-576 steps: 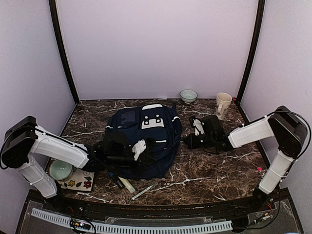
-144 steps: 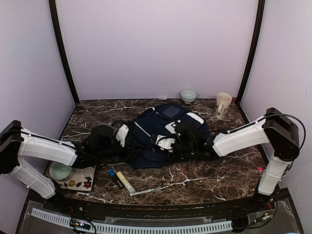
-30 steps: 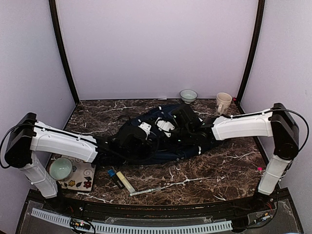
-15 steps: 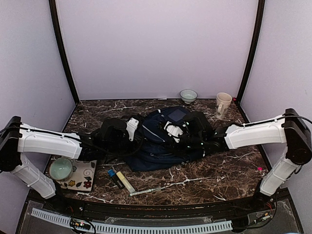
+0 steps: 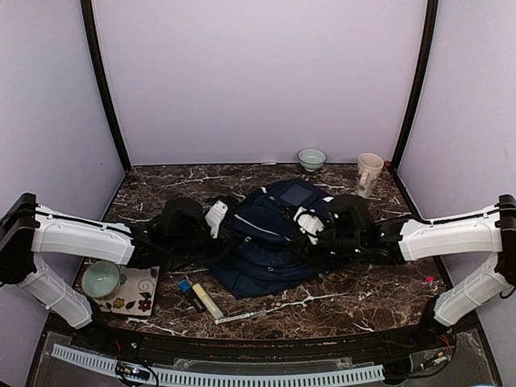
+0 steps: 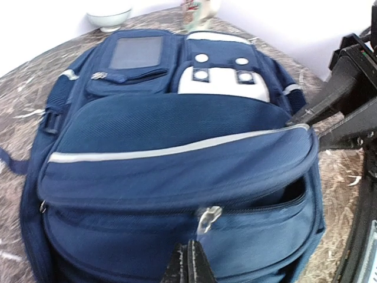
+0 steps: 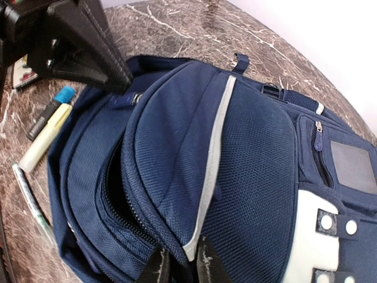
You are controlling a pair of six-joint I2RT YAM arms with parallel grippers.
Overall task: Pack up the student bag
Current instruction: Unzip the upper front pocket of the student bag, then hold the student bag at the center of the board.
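Observation:
The navy student bag (image 5: 270, 238) lies flat mid-table, white patch toward the back. My left gripper (image 5: 220, 218) is at its left edge. In the left wrist view it (image 6: 189, 259) is shut, its tips on the silver zipper pull (image 6: 207, 217) of the main compartment, which gapes open to the right (image 6: 283, 194). My right gripper (image 5: 310, 226) is at the bag's right side. In the right wrist view it (image 7: 181, 265) pinches the grey-piped edge of the bag's flap (image 7: 206, 177), beside the dark open zip gap (image 7: 115, 177).
A blue-capped marker (image 5: 190, 294), a yellow highlighter (image 5: 210, 305) and a pen (image 5: 242, 316) lie near the front edge. A teal bowl (image 5: 101, 279) sits on a floral mat at front left. A small bowl (image 5: 311, 158) and a cream mug (image 5: 369, 172) stand at the back.
My right gripper has pulled to the right and nearer with the flap, shifting the bag a little right. My left gripper has stayed at the bag's left edge.

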